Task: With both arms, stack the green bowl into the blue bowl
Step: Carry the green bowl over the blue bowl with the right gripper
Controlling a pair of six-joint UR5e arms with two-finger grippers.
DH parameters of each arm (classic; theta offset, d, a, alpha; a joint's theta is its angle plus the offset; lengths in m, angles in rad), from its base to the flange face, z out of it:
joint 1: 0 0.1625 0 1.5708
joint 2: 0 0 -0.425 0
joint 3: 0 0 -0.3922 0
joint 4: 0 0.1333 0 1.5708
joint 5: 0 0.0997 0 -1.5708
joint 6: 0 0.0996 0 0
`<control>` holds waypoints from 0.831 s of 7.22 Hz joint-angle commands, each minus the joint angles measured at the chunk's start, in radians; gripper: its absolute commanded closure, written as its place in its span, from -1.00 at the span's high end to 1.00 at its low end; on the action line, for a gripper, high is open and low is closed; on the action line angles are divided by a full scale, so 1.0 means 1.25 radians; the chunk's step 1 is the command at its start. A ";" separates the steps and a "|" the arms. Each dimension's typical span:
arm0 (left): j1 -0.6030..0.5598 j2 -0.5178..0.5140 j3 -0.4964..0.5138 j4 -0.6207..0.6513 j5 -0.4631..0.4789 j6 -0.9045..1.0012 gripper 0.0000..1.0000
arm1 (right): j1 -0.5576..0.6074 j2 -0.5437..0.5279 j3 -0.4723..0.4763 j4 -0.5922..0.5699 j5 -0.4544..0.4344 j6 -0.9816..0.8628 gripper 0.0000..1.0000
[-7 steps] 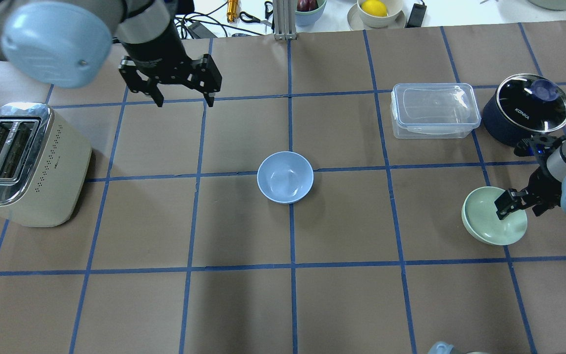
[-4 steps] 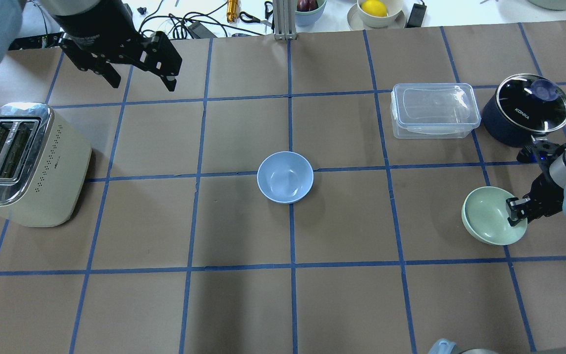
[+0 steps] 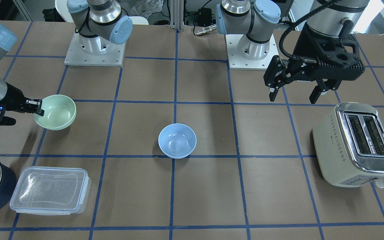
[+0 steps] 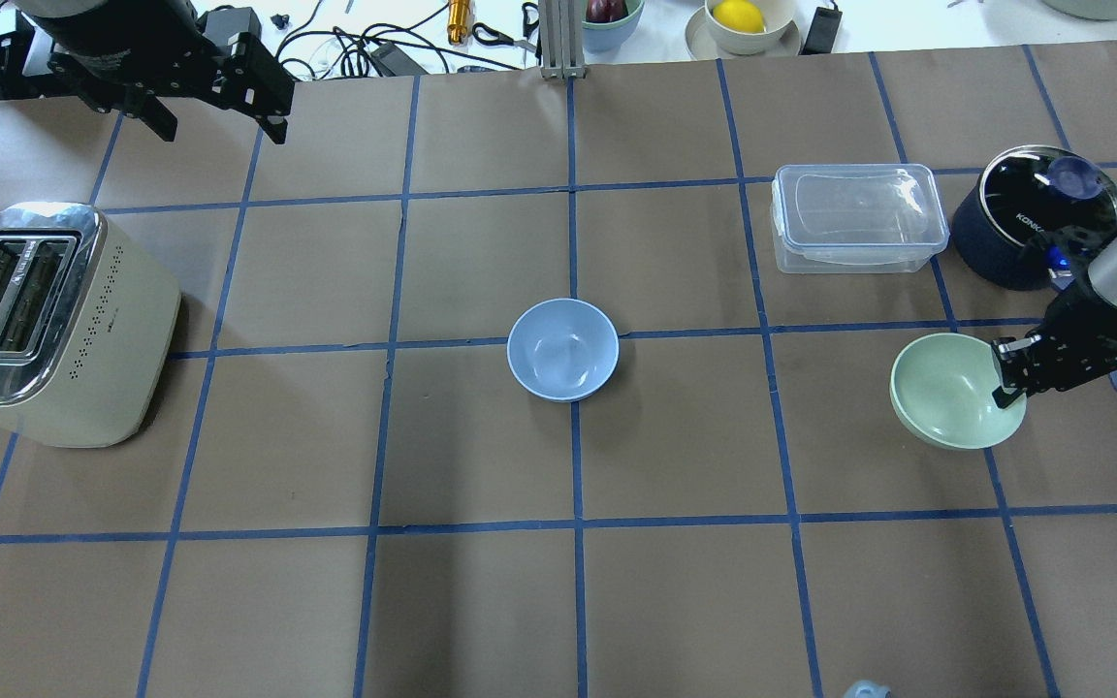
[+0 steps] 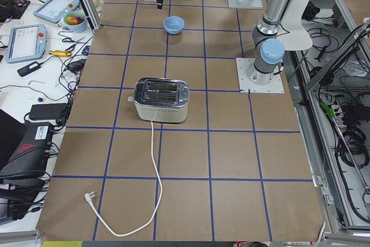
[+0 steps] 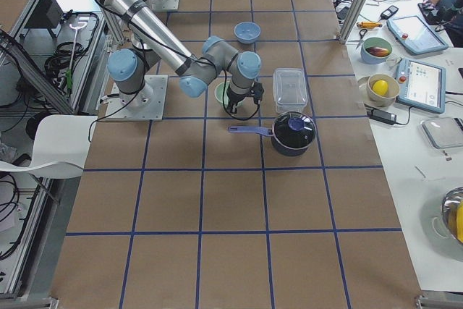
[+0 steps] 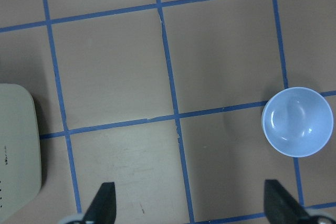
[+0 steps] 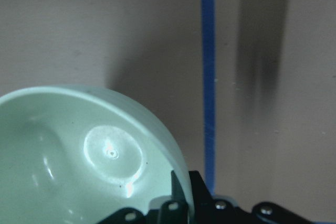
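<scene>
Smooth plastic-looking green bowl (image 4: 946, 393), chrome-topped toaster (image 4: 45, 320)

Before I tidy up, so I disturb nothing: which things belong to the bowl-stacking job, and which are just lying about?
Job: green bowl, rim gripped by right claw; blue bowl; open left claw.
Lying about: toaster; clear lidded container; navy saucepan.

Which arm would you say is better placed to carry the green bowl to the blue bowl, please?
Right: the right gripper is shut on the green bowl; the left gripper hangs open, far from both bowls.
</scene>
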 commanded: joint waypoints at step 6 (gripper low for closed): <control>-0.005 0.011 -0.043 0.033 -0.002 -0.026 1.00 | 0.470 0.047 -0.114 -0.085 0.257 0.588 -1.00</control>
